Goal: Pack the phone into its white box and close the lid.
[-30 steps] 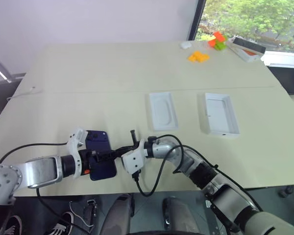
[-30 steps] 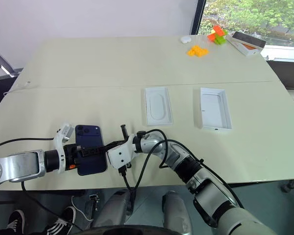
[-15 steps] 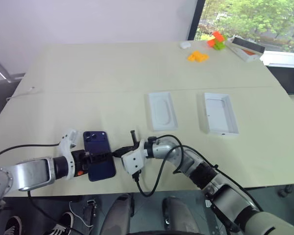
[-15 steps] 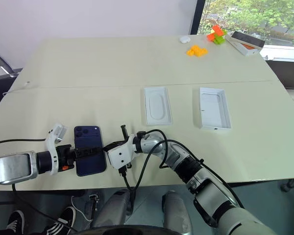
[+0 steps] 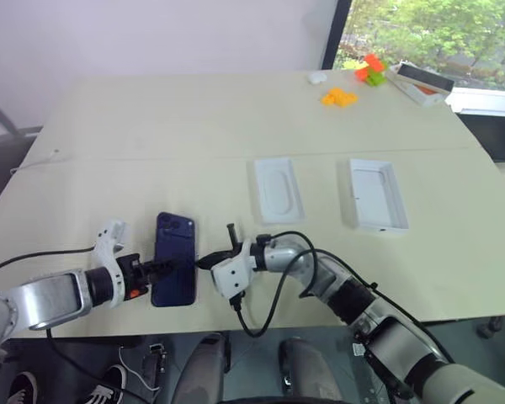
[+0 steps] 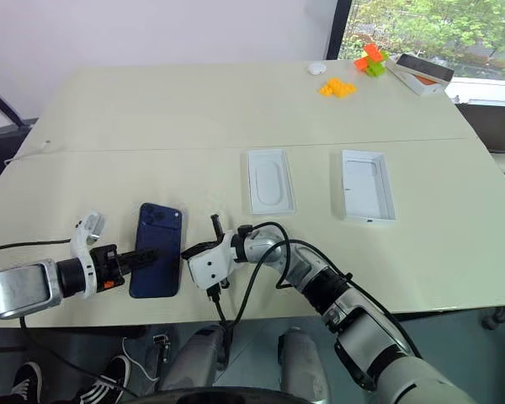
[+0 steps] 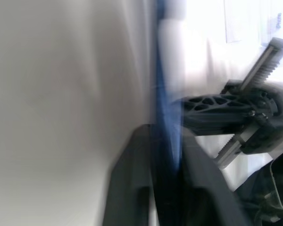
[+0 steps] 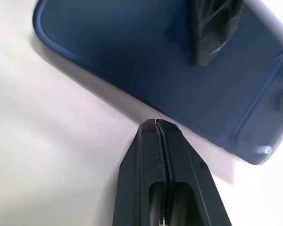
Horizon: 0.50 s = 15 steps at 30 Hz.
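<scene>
Gripping the phone (image 6: 157,250) edge-on, my left gripper (image 6: 143,255) has its two black fingers pressed together on the device, one above its back and one beneath, as the left wrist view confirms with the blue edge (image 7: 162,117) sandwiched between them. I note the phone's long axis runs away from me across the table, tilted slightly toward my right, with the camera cluster at the far end and the glossy back facing up. It sits directly at the left gripper's tips and just to the left of my right gripper (image 6: 187,252), whose fingers are pressed fully together with nothing between them; in the right wrist view those fingertips (image 8: 160,134) stand just short of the phone's long edge, not touching it. Whether the phone's underside rests on the table I cannot tell. The table (image 6: 185,118) is a pale cream surface with a seam running across it, beyond both grippers. Farther out and to the right of the right gripper lies a thin white insert card (image 6: 270,180) with an oval hollow, and beyond that, further right, the white box (image 6: 367,186), an open shallow tray, well apart from the phone. At the far right corner I see orange blocks (image 6: 338,87), orange and green blocks (image 6: 371,61), a small white object (image 6: 318,67), and an orange-and-white box (image 6: 424,72). A window with green foliage stands behind that corner. The phone is slim, dark blue, with rounded corners.
</scene>
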Available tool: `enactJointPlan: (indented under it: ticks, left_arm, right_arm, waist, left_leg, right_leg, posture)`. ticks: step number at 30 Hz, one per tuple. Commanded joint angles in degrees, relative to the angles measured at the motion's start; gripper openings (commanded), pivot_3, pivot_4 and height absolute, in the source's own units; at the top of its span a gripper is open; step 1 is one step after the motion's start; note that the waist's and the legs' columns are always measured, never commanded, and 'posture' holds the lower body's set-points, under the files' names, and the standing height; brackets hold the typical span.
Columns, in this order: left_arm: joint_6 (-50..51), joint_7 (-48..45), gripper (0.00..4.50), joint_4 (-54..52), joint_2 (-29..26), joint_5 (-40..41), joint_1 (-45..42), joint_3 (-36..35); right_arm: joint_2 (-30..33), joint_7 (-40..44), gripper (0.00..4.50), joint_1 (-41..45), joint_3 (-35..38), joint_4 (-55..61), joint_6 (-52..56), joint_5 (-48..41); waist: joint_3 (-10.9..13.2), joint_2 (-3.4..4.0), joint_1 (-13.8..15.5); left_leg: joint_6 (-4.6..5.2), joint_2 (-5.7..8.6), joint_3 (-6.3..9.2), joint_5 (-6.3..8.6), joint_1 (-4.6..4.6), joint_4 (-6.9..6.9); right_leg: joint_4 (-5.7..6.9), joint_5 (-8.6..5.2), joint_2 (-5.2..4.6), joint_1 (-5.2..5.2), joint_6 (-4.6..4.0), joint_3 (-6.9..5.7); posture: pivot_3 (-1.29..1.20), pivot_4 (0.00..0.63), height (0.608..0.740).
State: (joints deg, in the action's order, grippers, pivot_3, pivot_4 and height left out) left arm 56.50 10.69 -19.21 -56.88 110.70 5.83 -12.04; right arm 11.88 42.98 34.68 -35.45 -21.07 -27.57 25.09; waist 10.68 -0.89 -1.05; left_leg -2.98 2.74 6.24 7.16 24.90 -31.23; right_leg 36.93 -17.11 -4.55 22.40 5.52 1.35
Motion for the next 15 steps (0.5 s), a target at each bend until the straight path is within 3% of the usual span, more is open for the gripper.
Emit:
enactJointPlan:
  ticks: [1, 8, 15]
  left_arm:
    - [-0.63, 0.45, 0.05, -0.89, 0.02, 0.28, 0.50, -0.55]
    - [-0.44, -1.87, 0.05, -2.02, -0.29, 1.75, 0.55, -1.19]
    - [-2.05, -6.66, 0.05, -2.05, 3.40, 2.30, 2.50, -6.10]
  right_arm:
    - [-0.63, -0.57, 0.00, 0.67, -0.16, 1.48, -0.33, -0.25]
    - [0.93, 0.41, 0.00, 0.57, 1.28, 2.53, 0.25, -1.80]
    - [4.16, 9.63, 0.00, -3.67, 10.33, 15.85, 16.23, -20.41]
  waist:
    - [0.00, 0.00, 0.06]
    - [0.00, -0.01, 0.09]
    - [0.01, -0.02, 0.26]
  left_leg:
    - [-0.01, 0.00, 0.00, -0.01, -0.01, 0.00]
    - [-0.04, -0.01, 0.01, -0.04, -0.01, -0.06]
    - [-0.03, -0.01, 0.01, -0.05, 0.01, -0.06]
  right_leg:
    - [0.04, 0.00, 0.00, 0.00, 0.00, 0.00]
    - [0.09, 0.00, 0.01, -0.02, -0.01, -0.01]
    - [0.10, 0.00, 0.00, 0.00, -0.01, 0.00]
  posture:
    - [0.00, 0.150, 0.740]
    - [0.00, 0.150, 0.740]
    - [0.00, 0.150, 0.740]
